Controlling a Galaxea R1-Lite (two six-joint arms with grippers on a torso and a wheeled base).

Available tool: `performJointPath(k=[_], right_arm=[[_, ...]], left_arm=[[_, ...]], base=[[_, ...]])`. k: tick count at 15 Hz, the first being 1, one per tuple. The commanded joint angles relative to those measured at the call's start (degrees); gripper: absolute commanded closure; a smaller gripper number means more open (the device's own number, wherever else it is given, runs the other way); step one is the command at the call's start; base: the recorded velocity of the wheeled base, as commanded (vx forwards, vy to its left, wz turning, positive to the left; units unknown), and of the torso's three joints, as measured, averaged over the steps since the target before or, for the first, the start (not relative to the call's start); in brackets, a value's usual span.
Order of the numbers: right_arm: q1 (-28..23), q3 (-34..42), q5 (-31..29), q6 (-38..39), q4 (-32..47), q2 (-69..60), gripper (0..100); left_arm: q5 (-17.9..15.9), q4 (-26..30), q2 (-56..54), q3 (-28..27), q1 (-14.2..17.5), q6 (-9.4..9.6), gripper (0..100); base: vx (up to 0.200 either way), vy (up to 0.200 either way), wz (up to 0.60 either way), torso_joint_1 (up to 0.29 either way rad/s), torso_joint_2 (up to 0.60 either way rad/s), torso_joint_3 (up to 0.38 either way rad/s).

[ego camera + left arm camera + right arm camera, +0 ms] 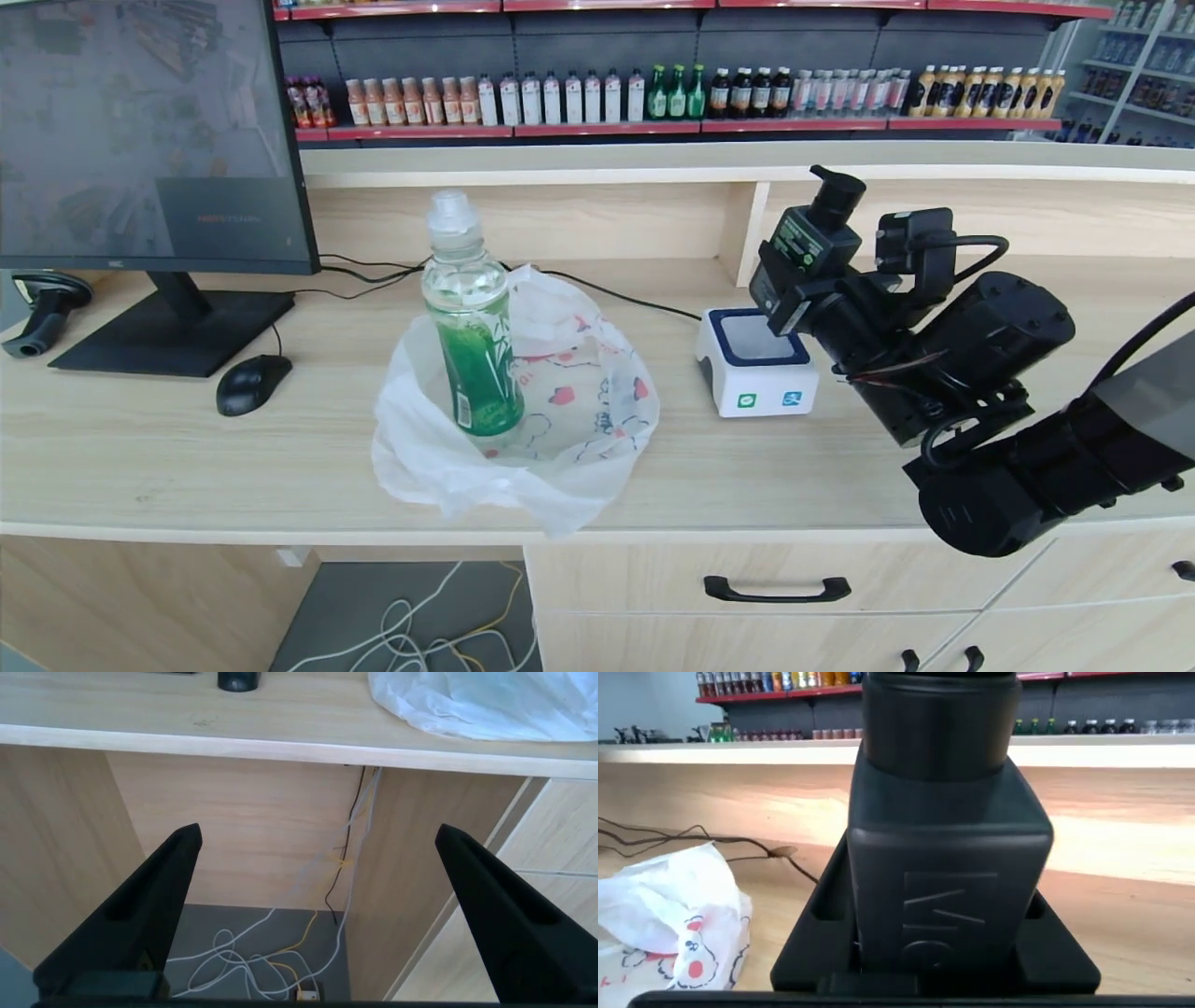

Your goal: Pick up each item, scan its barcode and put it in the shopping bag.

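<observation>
Head view, right of centre: right gripper (794, 294) pinching dark bottle (810, 245), long axis near upright, cap up, leaning upper right, at scanner's (758, 385) upper right. Centre: green bottle (471, 345) upright in shopping bag (597, 425). Left wrist view: left gripper (318, 835) spread wide. Right wrist view: dark bottle (948, 849) mid-frame, cap topmost.

The shopping bag (597, 420) is showing thin, crinkly, translucent plastic; the clear bottle (464, 289) is gleaming, glossy plastic; the black container (948, 887) is looking smooth and matt; the counter (168, 457) is showing pale, matt wood grain.
</observation>
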Motion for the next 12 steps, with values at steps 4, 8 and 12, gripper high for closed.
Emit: performJointPath(k=[4, 8, 12], right_arm=[[1.1, 0.8, 0.0, -0.4, -0.2, -0.7, 100], [5.0, 0.9, 0.0, -0.4, -0.2, 0.1, 100], [4.9, -0.3, 0.0, -0.4, -0.2, 0.8, 100]], left_arm=[[0.0, -0.1, 0.0, 0.0, 0.0, 0.08, 0], [0.0, -0.1, 0.0, 0.0, 0.0, 0.08, 0], [0.0, -0.1, 0.0, 0.0, 0.0, 0.17, 0]], base=[[0.0, 0.05, 0.0, 0.002, 0.0, 0.001], [0.0, 0.0, 0.0, 0.0, 0.0, 0.0], [0.0, 0.0, 0.45, -0.003, 0.0, 0.002]])
